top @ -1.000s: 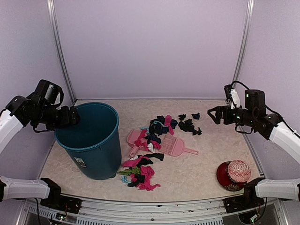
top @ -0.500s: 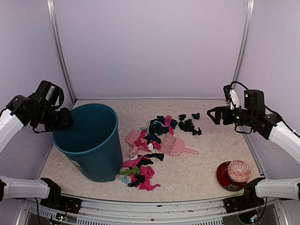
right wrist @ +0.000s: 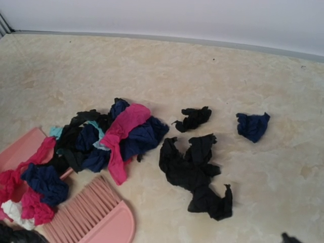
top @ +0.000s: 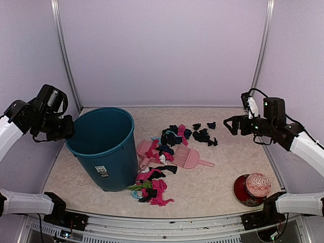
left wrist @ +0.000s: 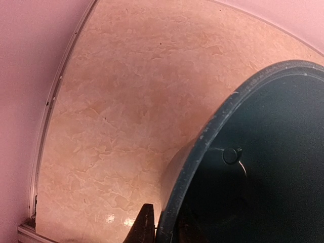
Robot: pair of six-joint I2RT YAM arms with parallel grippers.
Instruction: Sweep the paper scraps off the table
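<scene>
Left pincer (top: 69, 132) has been clamped onto the 9 o'clock rim of the teal bin (top: 104, 157) — now shifted toward the paper scraps (top: 171, 137), left unswept on the tabletop (top: 217, 177) at its 3 o'clock.

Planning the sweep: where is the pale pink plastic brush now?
In the top view the pale pink plastic brush lies near the middle of the beige table, just right of the pink plastic dustpan, with paper scraps piled behind and between them.
</scene>
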